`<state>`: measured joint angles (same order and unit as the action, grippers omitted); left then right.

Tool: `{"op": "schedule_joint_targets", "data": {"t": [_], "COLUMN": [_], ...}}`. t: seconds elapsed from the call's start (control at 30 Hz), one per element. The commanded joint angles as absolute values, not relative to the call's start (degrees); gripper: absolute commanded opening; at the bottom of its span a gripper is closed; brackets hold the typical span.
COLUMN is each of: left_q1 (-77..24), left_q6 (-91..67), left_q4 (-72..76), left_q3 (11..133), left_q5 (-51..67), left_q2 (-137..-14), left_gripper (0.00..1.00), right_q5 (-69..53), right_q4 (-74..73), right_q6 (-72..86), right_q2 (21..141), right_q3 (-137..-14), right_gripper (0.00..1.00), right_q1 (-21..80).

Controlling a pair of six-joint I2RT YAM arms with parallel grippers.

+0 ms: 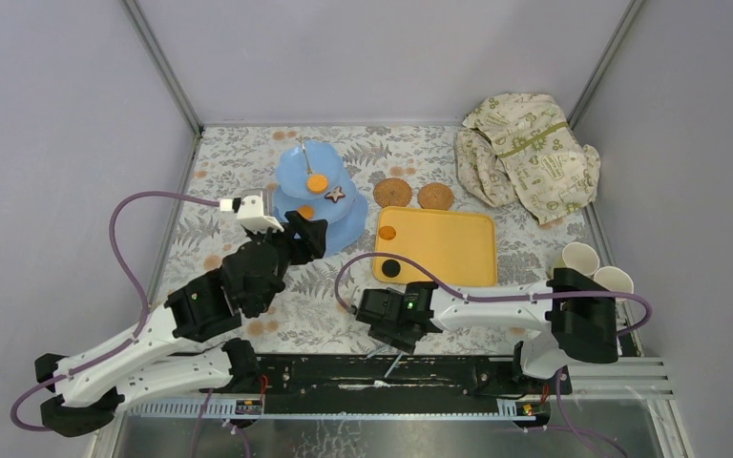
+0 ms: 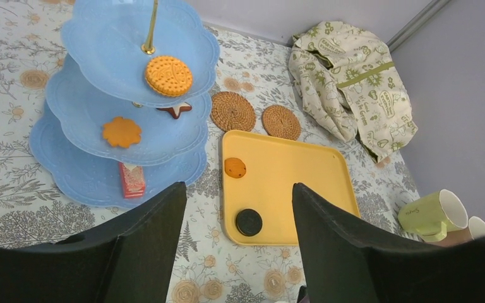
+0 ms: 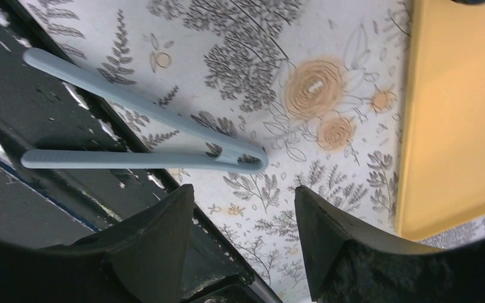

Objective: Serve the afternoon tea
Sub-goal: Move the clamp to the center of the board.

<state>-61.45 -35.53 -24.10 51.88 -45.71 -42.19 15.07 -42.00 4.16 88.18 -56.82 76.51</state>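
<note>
Blue three-tier stand (image 2: pixel 88 177) sits just ahead-left of left gripper (image 2: pixel 239 188).

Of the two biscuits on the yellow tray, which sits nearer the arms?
The black round biscuit, close to the near edge of the yellow tray. The orange biscuit lies farther back, in the tray's far-left corner.

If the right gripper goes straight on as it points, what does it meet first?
Probably the pale blue tongs, their joined end lying just ahead of the open fingers; depth is unclear.
</note>
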Motion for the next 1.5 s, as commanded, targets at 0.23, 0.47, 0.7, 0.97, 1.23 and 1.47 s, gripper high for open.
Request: {"op": "schedule_joint_targets", "data": {"t": [0.23,0.47,0.7,0.97,1.23,1.47], "left_q1": [-61.25,-61.17,-61.12,-60.95,-60.89,-60.81], "left_q6": [-33.98,-33.49,-33.23,-32.88,-32.01,-31.81], "left_q4": [-23.09,-22.94,-22.74,-22.54,-22.74,-22.85], "left_q3": [53.73,53.54,53.35,53.34,54.25,54.83], "left_q5": [-50.36,-51.18,-51.8,-52.37,-54.7,-60.34], "left_q2": [-40.34,-39.99,-40.23,-40.64,-40.52,-38.85], "left_gripper": [0.71,0.72,0.73,0.73,0.74,0.78], "right_q5": [8.79,7.75,6.63,3.76,2.28,2.47], "right_q4": [-36.84,-34.18,-31.75,-29.09,-27.59,-28.43], "right_q6": [-1.96,-4.21,-5.7,-6.21,-5.85,-2.25], "right_q2": [94.1,95.04,97.03,97.78,98.24,100.25], "right_q3": [-60.23,-58.86,-57.35,-55.87,-55.94,-59.88], "right_gripper": [0.63,0.61,0.57,0.41,0.24,0.22], "right_q1": [76.99,76.99,75.98,73.0,70.79,69.23]}}
